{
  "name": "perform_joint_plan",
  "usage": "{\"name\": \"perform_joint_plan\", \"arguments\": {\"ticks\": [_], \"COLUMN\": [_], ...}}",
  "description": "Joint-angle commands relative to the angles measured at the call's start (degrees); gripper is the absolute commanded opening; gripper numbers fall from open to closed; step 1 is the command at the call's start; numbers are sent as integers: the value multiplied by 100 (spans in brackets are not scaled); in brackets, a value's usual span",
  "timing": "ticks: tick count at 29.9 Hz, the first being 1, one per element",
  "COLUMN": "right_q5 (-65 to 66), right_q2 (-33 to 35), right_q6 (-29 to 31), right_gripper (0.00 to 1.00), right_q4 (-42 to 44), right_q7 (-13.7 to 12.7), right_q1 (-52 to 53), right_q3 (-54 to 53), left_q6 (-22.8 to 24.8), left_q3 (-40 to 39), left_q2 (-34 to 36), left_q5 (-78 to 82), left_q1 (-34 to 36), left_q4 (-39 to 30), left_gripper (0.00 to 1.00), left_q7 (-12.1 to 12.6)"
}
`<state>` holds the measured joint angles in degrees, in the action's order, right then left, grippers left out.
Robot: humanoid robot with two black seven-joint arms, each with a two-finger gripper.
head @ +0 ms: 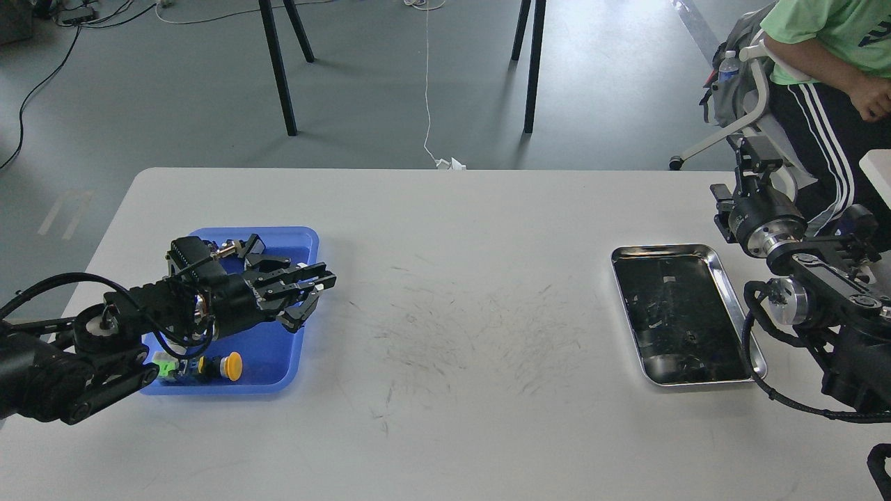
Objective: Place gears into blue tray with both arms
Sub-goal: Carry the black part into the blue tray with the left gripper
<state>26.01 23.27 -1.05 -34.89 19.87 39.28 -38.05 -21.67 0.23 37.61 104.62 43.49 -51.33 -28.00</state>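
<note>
The left arm reaches low over the blue tray (299,240), its left end effector (313,296) pointing right with fingers parted and nothing visibly between them. The right arm is folded at the desk's (445,390) right edge; the right end effector (755,167) is parted. The glossy plastic tray holds a yellow-capped push-button switch (226,367) and a green one (165,367); no gears can be made out. The shiny steel tray (724,278) has a dark bottom.

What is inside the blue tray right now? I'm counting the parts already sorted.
In the blue tray a yellow-capped push-button and a green-lit one lie near its front edge. The left gripper and arm cover the tray's middle, so no gears can be confirmed.
</note>
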Motion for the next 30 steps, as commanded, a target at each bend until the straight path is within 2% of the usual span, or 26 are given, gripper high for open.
{"name": "perform_joint_plan", "arguments": {"ticks": [1, 5, 12, 26, 30], "right_q5": [1, 1, 1, 9, 1], "right_q2": [-7, -7, 2, 2, 19], "right_q6": [-1, -1, -1, -1, -1], "right_gripper": [92, 92, 93, 93, 93], "right_q4": [-9, -9, -9, -9, -18], "right_q7": [0, 9, 9, 0, 0], "right_q1": [0, 0, 0, 0, 0], "right_q3": [0, 9, 9, 9, 9], "left_q6": [14, 23, 31, 23, 14], "left_q3": [21, 29, 108, 135, 126], "left_q2": [211, 300, 203, 194, 203], "left_q5": [-20, -12, -38, -38, -47], "left_q1": [-7, -86, -165, -280, -262], "left_q4": [88, 184, 914, 862, 853], "left_gripper": [11, 11, 11, 13, 16], "left_q7": [0, 0, 0, 0, 0]}}
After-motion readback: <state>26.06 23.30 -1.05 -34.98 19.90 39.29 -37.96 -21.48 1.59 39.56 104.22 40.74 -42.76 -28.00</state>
